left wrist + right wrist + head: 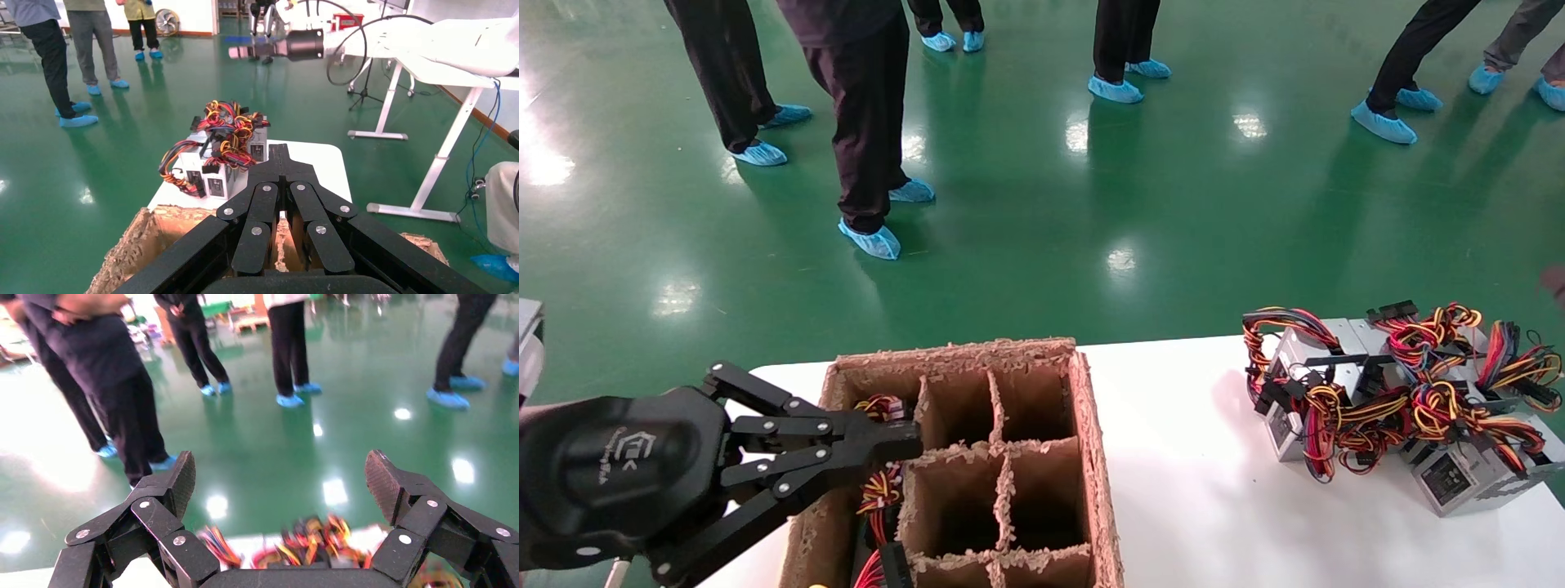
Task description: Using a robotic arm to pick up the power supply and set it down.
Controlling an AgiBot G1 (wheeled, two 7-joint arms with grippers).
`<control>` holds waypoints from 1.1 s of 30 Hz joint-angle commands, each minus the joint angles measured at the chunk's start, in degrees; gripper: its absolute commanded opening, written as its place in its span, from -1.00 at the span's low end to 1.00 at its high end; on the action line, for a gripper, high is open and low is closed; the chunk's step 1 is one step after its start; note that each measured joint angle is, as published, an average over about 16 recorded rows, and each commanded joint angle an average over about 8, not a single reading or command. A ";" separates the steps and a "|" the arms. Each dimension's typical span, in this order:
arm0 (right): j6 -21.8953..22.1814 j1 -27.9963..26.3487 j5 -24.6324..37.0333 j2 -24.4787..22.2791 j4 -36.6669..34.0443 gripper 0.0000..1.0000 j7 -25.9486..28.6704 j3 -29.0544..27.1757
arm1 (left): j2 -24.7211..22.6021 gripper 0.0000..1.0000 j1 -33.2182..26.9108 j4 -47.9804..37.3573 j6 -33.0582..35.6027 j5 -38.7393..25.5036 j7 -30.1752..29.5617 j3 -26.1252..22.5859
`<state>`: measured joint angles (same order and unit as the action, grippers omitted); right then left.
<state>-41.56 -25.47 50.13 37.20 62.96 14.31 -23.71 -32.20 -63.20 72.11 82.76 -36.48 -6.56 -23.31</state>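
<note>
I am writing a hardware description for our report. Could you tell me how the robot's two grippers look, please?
The left gripper is a black claw of jointed link fingers joined by silver rivets, on a rounded black housing with a white logo; a silver-white block sits behind it at the picture's edge. The right gripper, seen by both wrist cameras, has the same black riveted links, and its fingertips carry textured pads.
</note>
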 commanded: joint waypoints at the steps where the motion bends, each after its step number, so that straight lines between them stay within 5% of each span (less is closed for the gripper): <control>1: -0.33 -0.91 -0.32 0.01 0.55 1.00 -0.58 -0.29 | 0.00 -1.00 0.00 0.00 0.00 0.00 0.00 0.00; 22: -14.79 -12.62 -3.06 -0.70 4.03 1.00 -1.59 12.91 | 0.00 -1.00 0.00 0.00 0.00 0.00 0.00 0.00; 30: -20.70 -17.35 -4.11 -1.00 5.36 1.00 -1.98 18.31 | 0.00 0.91 0.00 0.00 0.00 0.00 0.00 -0.01; 33: -22.91 -19.12 -4.50 -1.11 5.85 1.00 -2.13 20.33 | 0.00 1.00 0.00 0.00 0.00 0.00 0.00 -0.01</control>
<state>-64.48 -44.59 45.63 36.09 68.82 12.17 -3.37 -32.20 -63.20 72.11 82.76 -36.47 -6.56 -23.32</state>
